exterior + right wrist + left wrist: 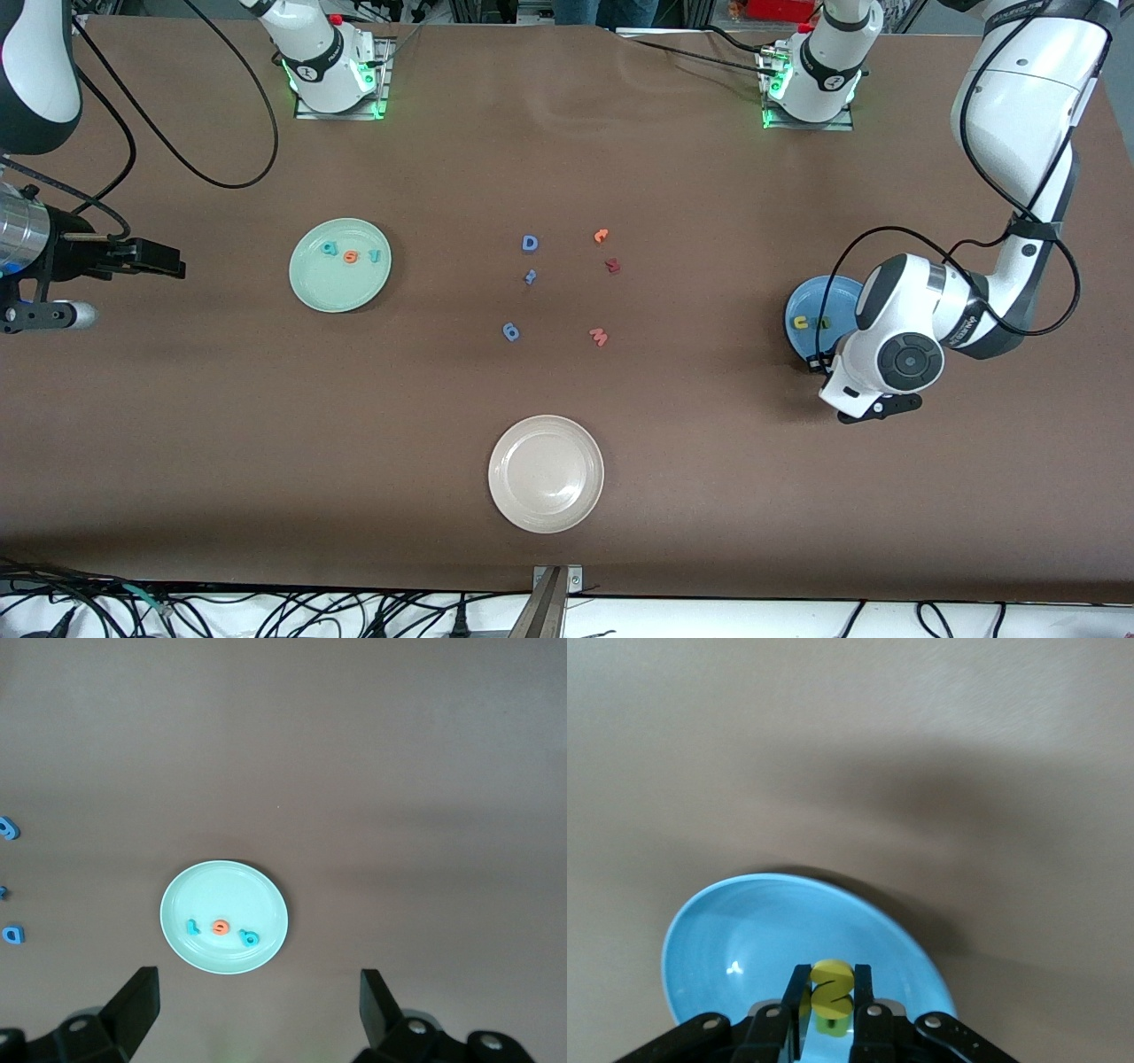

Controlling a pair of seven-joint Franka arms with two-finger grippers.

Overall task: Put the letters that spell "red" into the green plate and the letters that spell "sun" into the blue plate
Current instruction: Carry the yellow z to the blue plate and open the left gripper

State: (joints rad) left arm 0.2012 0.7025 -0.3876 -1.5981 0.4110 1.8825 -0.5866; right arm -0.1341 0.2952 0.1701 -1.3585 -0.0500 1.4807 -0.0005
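Over the blue plate [744,930], a yellow s [831,989] is held upright, clamped by the left gripper [830,992]; the right gripper [257,1001] is held wide apart over the desk [709,496].

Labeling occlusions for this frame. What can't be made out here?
- Front view: left hand and the part of the blue plate nearest the camera, hidden by the left arm's wrist.
- Front view: yellow s unseen, same wrist; only the left wrist view shows it.
- Left wrist view: blue plate cut by the picture's edge.
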